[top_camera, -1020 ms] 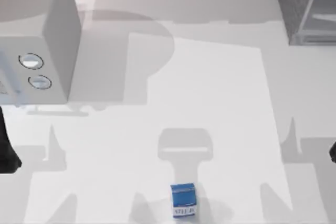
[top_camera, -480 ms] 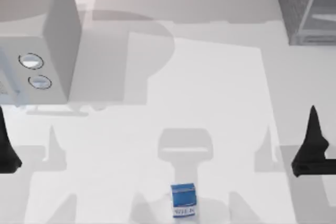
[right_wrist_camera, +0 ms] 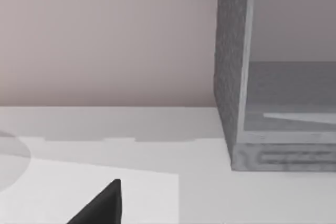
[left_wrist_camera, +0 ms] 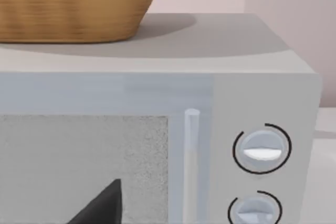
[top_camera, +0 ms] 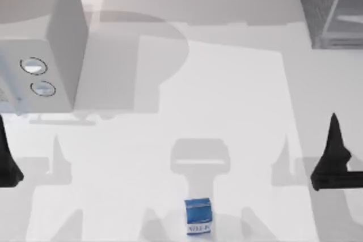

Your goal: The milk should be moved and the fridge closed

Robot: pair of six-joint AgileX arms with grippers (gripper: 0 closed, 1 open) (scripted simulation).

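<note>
Right pincer (top_camera: 334,154) – fridge (right_wrist_camera: 273,77) ahead

Milk (top_camera: 198,216) front-centre of table (top_camera: 227,94); microwave (top_camera: 39,55) back-left w/ basket (left_wrist_camera: 73,3) on top, fridge (top_camera: 332,4) back-right.

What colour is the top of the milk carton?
Bright blue, above a white lettered band; the milk carton shows best in the top view.

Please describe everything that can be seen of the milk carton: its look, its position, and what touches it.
The milk is a small boxy carton with a bright blue top and a white lower band bearing blue letters. It stands upright on the pale table, near the front edge, about midway between the table's left and right sides. Only the table touches it. The right gripper is off to its right, well apart from it.
</note>
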